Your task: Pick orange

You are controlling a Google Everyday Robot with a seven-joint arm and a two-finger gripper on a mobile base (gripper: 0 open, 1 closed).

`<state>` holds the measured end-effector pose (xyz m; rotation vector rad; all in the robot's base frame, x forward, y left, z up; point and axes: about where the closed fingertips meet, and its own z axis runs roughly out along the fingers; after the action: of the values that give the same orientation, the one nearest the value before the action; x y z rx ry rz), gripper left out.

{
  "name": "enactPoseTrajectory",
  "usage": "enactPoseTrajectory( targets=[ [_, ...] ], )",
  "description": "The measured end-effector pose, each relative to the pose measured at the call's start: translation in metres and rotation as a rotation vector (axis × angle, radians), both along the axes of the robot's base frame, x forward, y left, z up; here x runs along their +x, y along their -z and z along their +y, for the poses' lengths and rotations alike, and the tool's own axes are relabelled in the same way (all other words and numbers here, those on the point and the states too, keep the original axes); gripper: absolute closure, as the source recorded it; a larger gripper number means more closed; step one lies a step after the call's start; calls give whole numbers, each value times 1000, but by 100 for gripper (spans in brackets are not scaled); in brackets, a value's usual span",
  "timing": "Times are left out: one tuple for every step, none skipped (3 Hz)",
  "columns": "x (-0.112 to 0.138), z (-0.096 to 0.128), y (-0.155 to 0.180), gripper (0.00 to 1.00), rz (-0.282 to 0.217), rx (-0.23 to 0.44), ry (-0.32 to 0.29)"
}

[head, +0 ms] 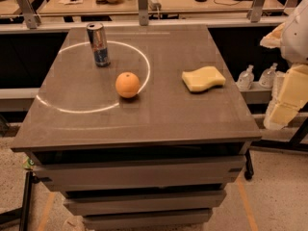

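Observation:
The orange (127, 84) is a round orange fruit resting on the dark grey table (144, 124), a little left of the middle and on the rim of a bright ring of light. My gripper is partly in view. It and a white part of my arm (296, 35) show at the right edge, high and well to the right of the orange, beyond the table's side.
A slim silver and blue can (98, 44) stands upright behind and left of the orange. A pale yellow wavy sponge (203, 78) lies to its right. Clear bottles (246, 77) sit off the table's right side. A railing and desks run behind.

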<state>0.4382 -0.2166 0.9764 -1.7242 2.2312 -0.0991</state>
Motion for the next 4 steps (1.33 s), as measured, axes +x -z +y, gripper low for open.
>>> enactPoseTrajectory(
  targets=[
    [0,0,0,0,0,0,0],
    [4,11,-3,0,-7,94,-15],
    [17,40,3,0,-5,281,-72],
    [33,90,20,0,31,516,-110]
  ],
)
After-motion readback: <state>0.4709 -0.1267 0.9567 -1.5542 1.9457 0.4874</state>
